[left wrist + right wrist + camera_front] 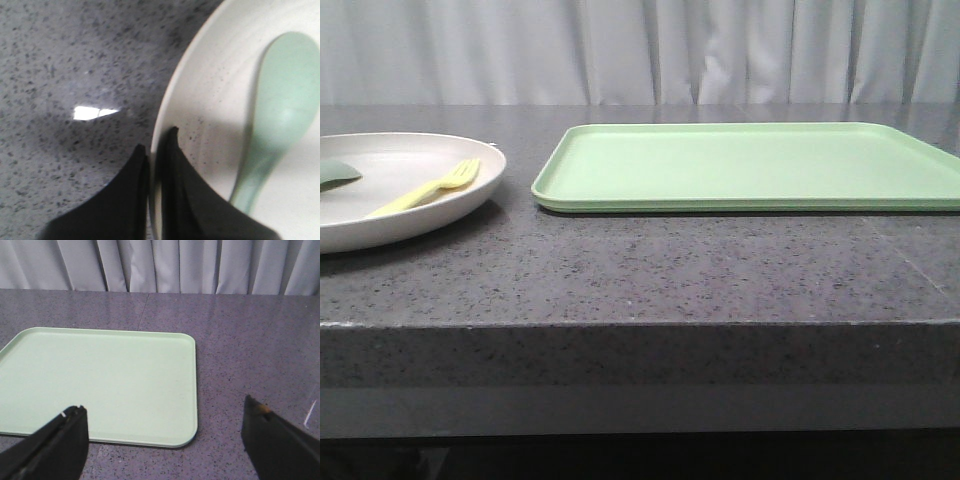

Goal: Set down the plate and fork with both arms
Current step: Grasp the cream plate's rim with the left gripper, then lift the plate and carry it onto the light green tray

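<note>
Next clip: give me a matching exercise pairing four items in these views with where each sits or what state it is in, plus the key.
Things:
1. fork
2. green tray
3. left tool
4. right tool

States:
A. open wide, above the counter by the tray's corner
B. closed on the plate rim
C. lying on the plate
D. flat on the counter, nothing on it

Pairs: 1-C, 2-D, 3-B, 4-A

Items counted on the speckled grey counter [640, 270]: one off-white plate [420, 160], one pale-yellow fork [425, 188], one teal-green spoon [280, 115], one light-green tray [750, 165], and two black grippers, left gripper [157, 145] and right gripper [165, 417].
</note>
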Robot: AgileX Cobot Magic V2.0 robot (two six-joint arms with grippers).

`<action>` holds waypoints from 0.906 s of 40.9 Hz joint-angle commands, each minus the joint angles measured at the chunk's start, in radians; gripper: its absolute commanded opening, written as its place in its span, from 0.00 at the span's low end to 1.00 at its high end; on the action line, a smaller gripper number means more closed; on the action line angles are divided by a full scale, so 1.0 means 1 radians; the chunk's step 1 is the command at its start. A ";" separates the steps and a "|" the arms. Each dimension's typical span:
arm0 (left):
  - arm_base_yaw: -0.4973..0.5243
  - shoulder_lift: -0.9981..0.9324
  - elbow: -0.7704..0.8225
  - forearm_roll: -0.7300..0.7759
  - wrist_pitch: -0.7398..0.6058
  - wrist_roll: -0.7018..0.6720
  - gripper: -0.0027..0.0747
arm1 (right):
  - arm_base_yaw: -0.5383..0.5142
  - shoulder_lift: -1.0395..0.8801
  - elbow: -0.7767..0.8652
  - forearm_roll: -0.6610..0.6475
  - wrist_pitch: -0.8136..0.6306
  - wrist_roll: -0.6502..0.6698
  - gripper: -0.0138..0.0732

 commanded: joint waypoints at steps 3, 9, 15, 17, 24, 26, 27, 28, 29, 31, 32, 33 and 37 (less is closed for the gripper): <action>0.078 -0.063 -0.084 -0.165 -0.006 0.107 0.01 | 0.000 0.008 -0.037 0.003 -0.073 -0.009 0.90; 0.134 -0.065 -0.137 -0.245 0.006 0.112 0.01 | 0.000 0.008 -0.037 0.003 -0.073 -0.009 0.90; 0.147 -0.065 -0.173 -0.307 0.000 0.114 0.01 | 0.000 0.008 -0.037 0.003 -0.070 -0.009 0.90; 0.147 -0.065 -0.187 -0.348 -0.007 0.134 0.01 | 0.000 0.008 -0.037 0.003 -0.069 -0.009 0.90; 0.103 -0.060 -0.237 -0.497 -0.014 0.167 0.01 | 0.000 0.008 -0.037 0.003 -0.069 -0.009 0.90; 0.074 -0.051 -0.256 -0.489 -0.014 0.160 0.01 | 0.000 0.008 -0.037 0.003 -0.069 -0.009 0.90; 0.052 -0.042 -0.263 -0.486 -0.014 0.154 0.01 | 0.000 0.008 -0.037 0.003 -0.068 -0.009 0.90; 0.029 -0.035 -0.274 -0.486 -0.012 0.149 0.01 | 0.000 0.008 -0.037 0.003 -0.068 -0.009 0.90; 0.011 -0.022 -0.285 -0.484 -0.014 0.132 0.01 | 0.000 0.008 -0.037 0.003 -0.068 -0.009 0.90; -0.033 0.003 -0.308 -0.484 -0.017 0.105 0.01 | 0.000 0.008 -0.037 0.003 -0.067 -0.009 0.90; -0.060 0.019 -0.319 -0.484 -0.019 0.096 0.01 | 0.000 0.008 -0.037 0.003 -0.067 -0.009 0.90; -0.080 0.032 -0.330 -0.484 -0.022 0.086 0.01 | 0.000 0.008 -0.037 0.003 -0.066 -0.009 0.90; -0.179 0.100 -0.392 -0.482 -0.023 0.047 0.01 | 0.000 0.008 -0.037 0.003 -0.066 -0.009 0.90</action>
